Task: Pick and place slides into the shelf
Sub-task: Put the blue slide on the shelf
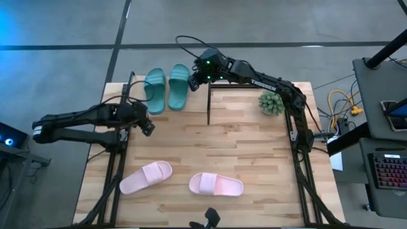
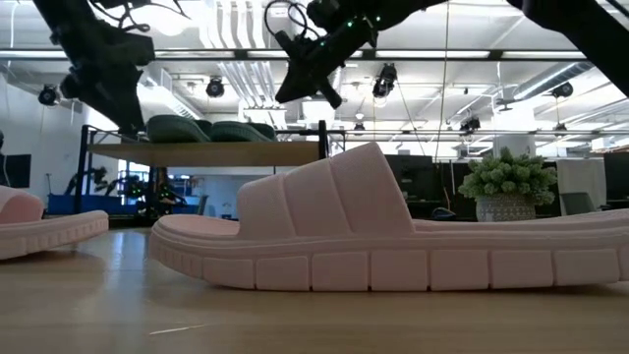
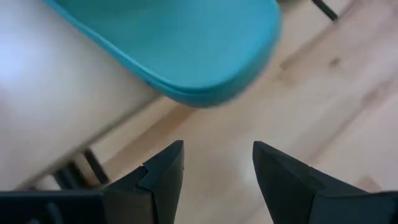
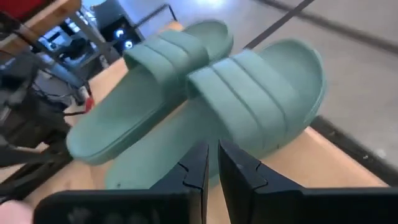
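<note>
From my remote station I found the shelf (image 1: pixel 191 113) standing at the far left of the wooden table (image 1: pixel 254 159), its light wood top board carrying the two teal-green slides (image 1: pixel 166 88) side by side, a narrow gap between their inner edges. In the low view the same pair sat on the top board, above the black frame.

The two pale pink slides were on the table, near the front edge. The left pink slide (image 1: pixel 145 177) lay angled; the right pink slide (image 1: pixel 216 185) lay roughly crosswise, just right of it, the two apart. In the low view the right pink slide (image 2: pixel 393 241) filled the foreground, sole flat on the wood.

The right gripper (image 1: pixel 202 69) was over the far right end of the shelf, just beside the right teal slide. Its wrist view showed the fingers (image 4: pixel 193 168) drawn almost together with only a thin slit between them and nothing in them, the teal pair directly ahead.

The left gripper (image 1: pixel 147 126) hung at the near left corner of the shelf, just below the left teal slide's heel. Its fingers (image 3: pixel 165 171) stood part open and held nothing, with the teal sole edge and shelf board ahead.

A fuzzy green potted plant (image 1: pixel 271 102) stood at the far right of the table.
</note>
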`<action>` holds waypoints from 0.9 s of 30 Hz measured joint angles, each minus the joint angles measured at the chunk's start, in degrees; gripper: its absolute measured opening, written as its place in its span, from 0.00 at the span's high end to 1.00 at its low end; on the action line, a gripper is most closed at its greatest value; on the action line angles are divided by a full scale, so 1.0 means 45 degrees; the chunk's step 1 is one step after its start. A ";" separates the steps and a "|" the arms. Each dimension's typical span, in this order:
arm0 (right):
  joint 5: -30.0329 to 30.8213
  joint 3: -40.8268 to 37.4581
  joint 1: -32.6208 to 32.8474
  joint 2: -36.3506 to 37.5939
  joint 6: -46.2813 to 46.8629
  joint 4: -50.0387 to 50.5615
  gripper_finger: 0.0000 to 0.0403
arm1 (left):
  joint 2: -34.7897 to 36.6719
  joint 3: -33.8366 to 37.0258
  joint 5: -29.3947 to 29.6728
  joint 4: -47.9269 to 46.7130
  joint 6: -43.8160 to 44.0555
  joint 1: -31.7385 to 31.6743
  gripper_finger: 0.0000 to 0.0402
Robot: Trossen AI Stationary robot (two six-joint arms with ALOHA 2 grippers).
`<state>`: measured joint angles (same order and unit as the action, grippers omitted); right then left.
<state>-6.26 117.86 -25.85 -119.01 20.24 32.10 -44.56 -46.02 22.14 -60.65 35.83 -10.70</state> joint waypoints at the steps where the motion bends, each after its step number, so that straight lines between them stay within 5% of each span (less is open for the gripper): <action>1: -0.0035 0.0000 -0.0020 -0.0125 0.0090 -0.0037 0.93 | 0.0117 -0.0030 0.0218 0.0018 0.0128 -0.0004 0.56; 11: 0.0864 0.0351 -0.0067 -0.1039 0.0208 -0.1233 0.93 | 0.1054 -0.0052 0.1600 -0.0651 0.1310 -0.0004 0.56; 18: 0.1531 0.0432 -0.0130 -0.1082 0.0162 -0.1556 0.93 | 0.1313 -0.0112 0.4658 -0.0653 0.2673 -0.0054 0.56; 27: 0.1539 0.0355 -0.0125 -0.1086 0.0123 -0.1293 0.93 | 0.1220 -0.0112 0.5468 -0.0626 0.4937 -0.0836 0.56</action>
<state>0.67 119.46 -26.41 -123.90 20.80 26.28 -39.07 -46.52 46.75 -63.47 58.05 -14.47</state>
